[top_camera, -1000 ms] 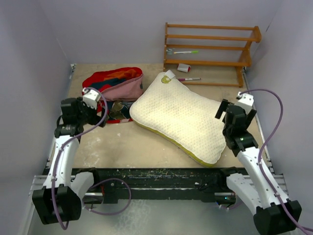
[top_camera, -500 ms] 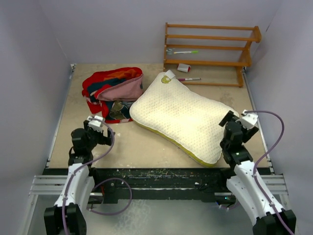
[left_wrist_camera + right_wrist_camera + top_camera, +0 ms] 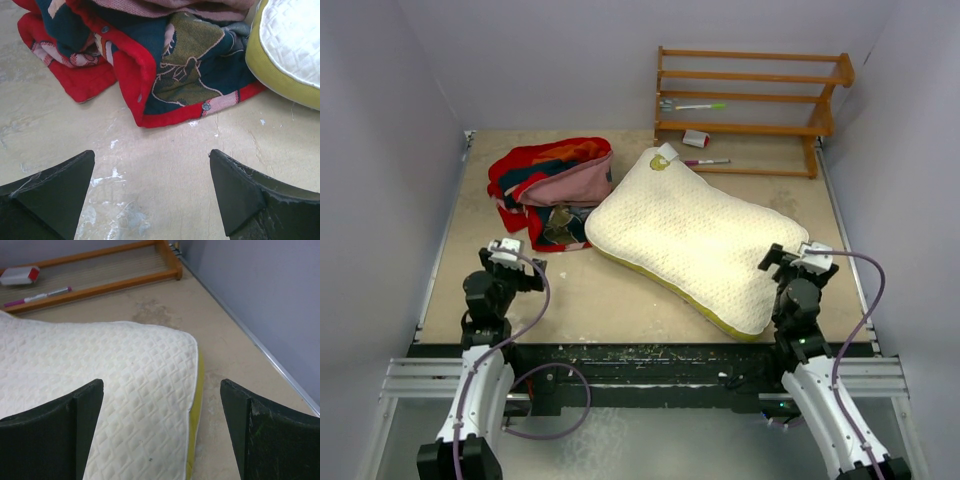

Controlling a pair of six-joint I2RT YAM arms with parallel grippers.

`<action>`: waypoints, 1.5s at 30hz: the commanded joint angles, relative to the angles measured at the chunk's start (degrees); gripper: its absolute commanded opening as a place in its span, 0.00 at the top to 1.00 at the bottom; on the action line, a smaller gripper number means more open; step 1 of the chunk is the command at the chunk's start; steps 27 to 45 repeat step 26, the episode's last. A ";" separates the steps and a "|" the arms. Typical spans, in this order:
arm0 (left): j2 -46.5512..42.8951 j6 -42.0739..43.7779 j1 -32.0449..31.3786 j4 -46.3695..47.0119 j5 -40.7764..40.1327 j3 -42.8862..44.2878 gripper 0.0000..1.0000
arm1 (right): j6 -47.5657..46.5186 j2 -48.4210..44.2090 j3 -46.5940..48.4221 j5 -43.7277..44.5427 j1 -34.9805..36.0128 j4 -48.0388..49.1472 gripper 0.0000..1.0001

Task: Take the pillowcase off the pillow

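The red pillowcase lies crumpled in a heap at the back left of the table, its pale pink inside showing; it fills the top of the left wrist view. The cream-white quilted pillow with a yellow edge band lies bare at the middle right, apart from the heap. Its corner shows in the right wrist view. My left gripper is open and empty, low over the table near the front left, short of the pillowcase. My right gripper is open and empty just above the pillow's back right corner.
A wooden rack stands at the back right with a marker on its shelf. A pink marker and a small white and red object lie behind its front bar. Grey walls close in left, right and back.
Both arms have drawn back toward the near edge and lowered. The left gripper came away from the pillowcase heap; the right gripper moved along the pillow's right edge. Pillow and pillowcase have not moved.
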 commanded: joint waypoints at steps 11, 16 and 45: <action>-3.33 -0.85 0.38 3.32 0.15 -2.21 0.01 | -5.04 -2.96 -5.63 -13.91 0.01 7.32 0.00; -3.44 -0.86 0.36 3.34 0.15 -2.32 0.01 | -4.99 -2.44 -5.54 -13.92 0.00 7.54 0.00; -2.79 -0.78 0.30 3.47 0.14 -2.23 0.01 | -5.00 -2.60 -5.62 -13.93 0.01 7.50 0.00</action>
